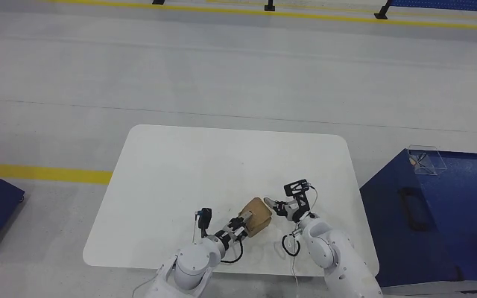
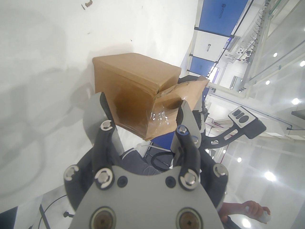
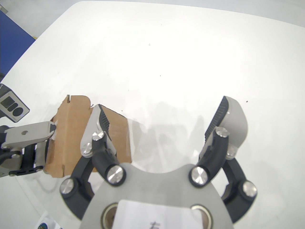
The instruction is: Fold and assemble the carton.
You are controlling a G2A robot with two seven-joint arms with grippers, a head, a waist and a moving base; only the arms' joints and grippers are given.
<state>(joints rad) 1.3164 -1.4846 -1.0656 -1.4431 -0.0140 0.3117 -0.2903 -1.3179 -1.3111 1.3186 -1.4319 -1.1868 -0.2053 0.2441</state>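
White table (image 1: pixel 223 164). On it sits the brown carton (image 2: pixel 128 79), clamped between the fingers of the left gripper (image 2: pixel 141 101). Just beside it is the right gripper (image 3: pixel 162 104), spread wide and empty. The left should probably hold firm while the right presses the flap (image 2: pixel 188 89) flat. The left wrist view shows that flap standing loose; the top view gives a plain block.

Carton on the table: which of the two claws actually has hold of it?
The left gripper: its fingers press the carton from both sides. The right gripper stands wide open beside it, holding nothing.
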